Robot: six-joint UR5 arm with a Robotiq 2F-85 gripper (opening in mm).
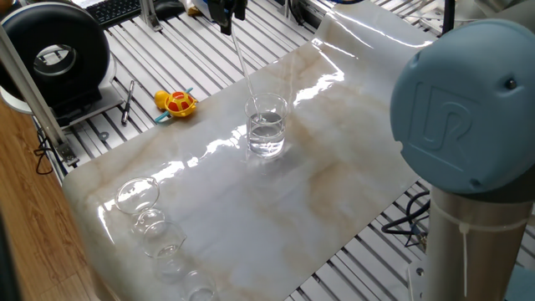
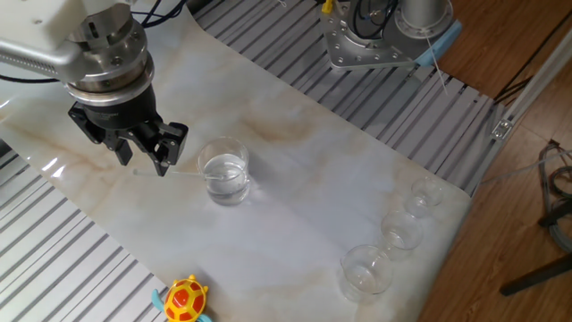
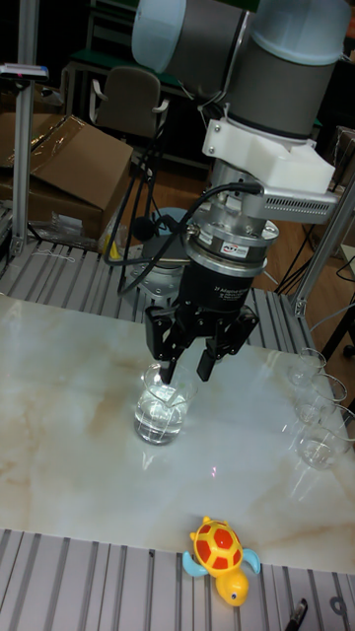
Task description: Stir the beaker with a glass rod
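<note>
The gripper [image 2: 150,156] grasps the rod [image 1: 243,63] by its top, its lower end dipped in the liquid of the beaker [image 1: 266,126] mid-table, so pickup and insertion look done and only stirring remains.

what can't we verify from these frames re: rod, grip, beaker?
- Rod tip depth: the glass rod fades out inside the beaker; glass and liquid glare hide it in both fixed views.
- Grip contact: the gripper is cropped by the top edge in one fixed view; the rod is too thin to show its contact with the fingers elsewhere.
- Tall fixed view: the rod shows between the gripper fingers, running down into the beaker.
</note>
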